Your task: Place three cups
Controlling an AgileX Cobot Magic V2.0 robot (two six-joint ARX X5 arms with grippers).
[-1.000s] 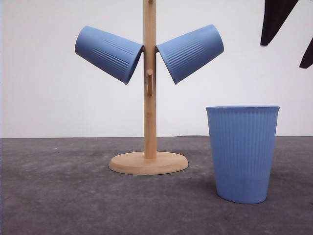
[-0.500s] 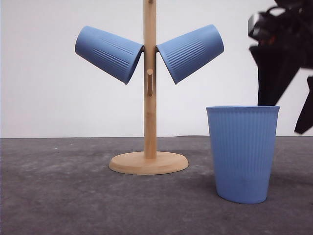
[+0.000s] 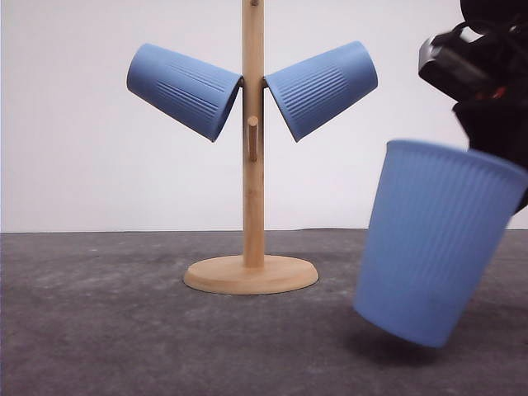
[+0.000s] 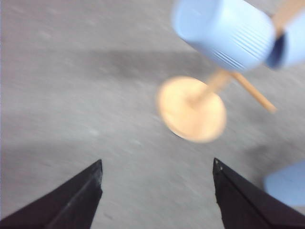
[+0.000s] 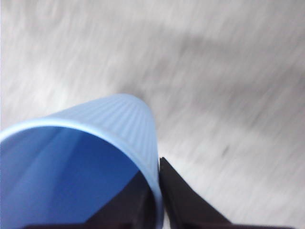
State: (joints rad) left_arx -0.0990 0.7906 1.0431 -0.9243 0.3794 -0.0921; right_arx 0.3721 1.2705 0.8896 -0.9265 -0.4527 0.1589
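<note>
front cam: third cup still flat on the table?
No. The third cup is tilted with its base lifted on one side, its rim pinched by the right gripper.

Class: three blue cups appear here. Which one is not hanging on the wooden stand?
The right cup, tilted above the table and gripped at its rim by the right gripper. The other two sit on the stand's pegs.

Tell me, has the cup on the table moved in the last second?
Yes. The cup now tilts, its rim tipped away from the wooden stand, gripped by the right gripper.
</note>
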